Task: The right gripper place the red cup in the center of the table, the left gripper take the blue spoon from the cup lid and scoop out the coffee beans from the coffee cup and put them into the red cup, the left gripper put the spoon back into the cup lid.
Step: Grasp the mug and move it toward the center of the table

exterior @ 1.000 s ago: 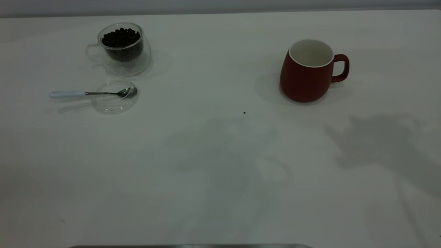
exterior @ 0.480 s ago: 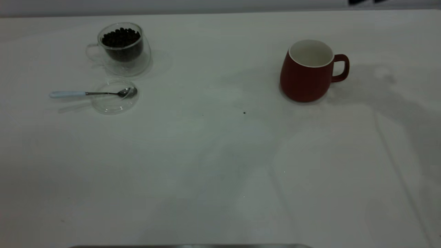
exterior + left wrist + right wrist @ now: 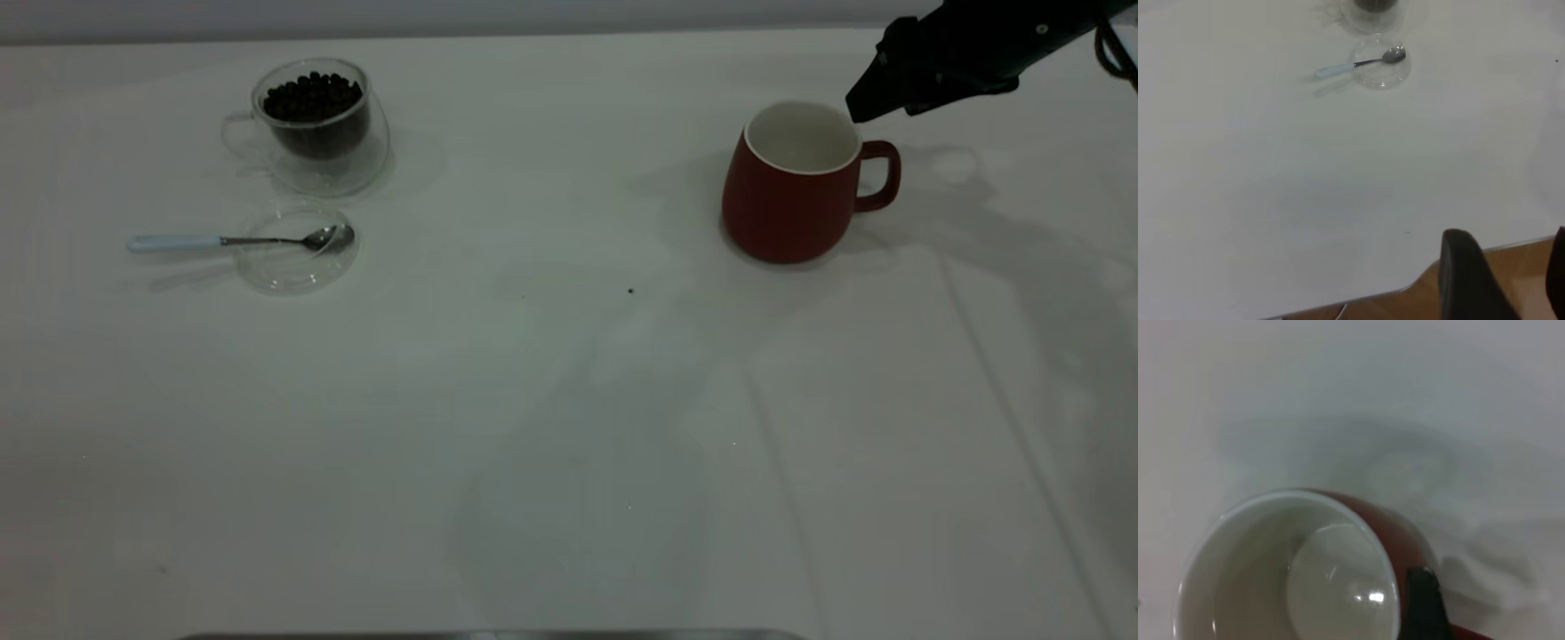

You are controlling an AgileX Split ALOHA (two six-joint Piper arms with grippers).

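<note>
Above red cup's [image 3: 787, 191] rim, handle side: my right tool [image 3: 858, 108], open and empty. Cup upright, empty, right of counter [image 3: 569, 400] centre. Advice: descend, clamp rim squarely, carry level. Left tool [image 3: 1501, 277] parked near counter edge, apart.

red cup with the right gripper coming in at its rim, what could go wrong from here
The right gripper is right above the red cup at its handle side; a slightly off descent could knock the rim and tip or slide the cup. The blue spoon has its handle overhanging the cup lid, so any table jolt might roll it off.
</note>
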